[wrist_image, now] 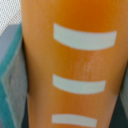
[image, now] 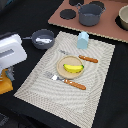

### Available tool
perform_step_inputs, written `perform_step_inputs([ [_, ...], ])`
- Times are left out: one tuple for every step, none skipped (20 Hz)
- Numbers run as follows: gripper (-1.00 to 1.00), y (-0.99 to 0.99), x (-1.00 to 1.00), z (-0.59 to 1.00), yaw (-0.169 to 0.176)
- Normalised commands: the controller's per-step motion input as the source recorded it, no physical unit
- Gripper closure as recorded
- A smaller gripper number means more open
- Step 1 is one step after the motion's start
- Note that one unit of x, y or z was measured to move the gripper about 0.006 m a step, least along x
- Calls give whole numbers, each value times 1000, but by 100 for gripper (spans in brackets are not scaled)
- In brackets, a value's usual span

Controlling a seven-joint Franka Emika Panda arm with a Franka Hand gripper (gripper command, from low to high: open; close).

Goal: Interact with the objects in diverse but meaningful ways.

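Wrist view fills with one orange block (wrist_image: 70, 65) crossed by three pale stripes, so close you can judge the gripper (image: 6, 70) is clamped on it, with fingers showing at both sides. Exterior view puts that orange piece at its left edge, under the white arm head. Farther in, on the placemat (image: 35, 82), one banana (image: 73, 68) sits on one plate (image: 64, 74), flanked by two orange-handled utensils; beyond stand one light blue carton-shaped block, one grey pan holding a white piece (image: 44, 39), and one pot (image: 90, 14).

Black tabletop (image: 30, 15), brown board (image: 107, 27) beyond.
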Motion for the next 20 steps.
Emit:
perform_step_inputs([
  [100,-460,934,623,0],
  [100,-431,966,643,0],
  [100,-409,980,640,0],
  [100,-351,1000,614,0],
  [100,-334,1000,614,0],
  [100,-306,1000,566,0],
  [100,-274,1000,531,0],
  [100,-234,1000,503,0],
  [100,-189,1000,469,0],
  [100,-137,1000,420,0],
  [100,-77,1000,349,0],
  [100,-37,1000,286,0],
  [100,0,1000,203,0],
  [100,0,1000,149,0],
  [100,0,1000,120,0],
  [100,0,1000,111,0],
  [100,0,1000,109,0],
  [100,0,1000,109,0],
  [100,0,1000,109,0],
  [100,0,1000,106,0],
])
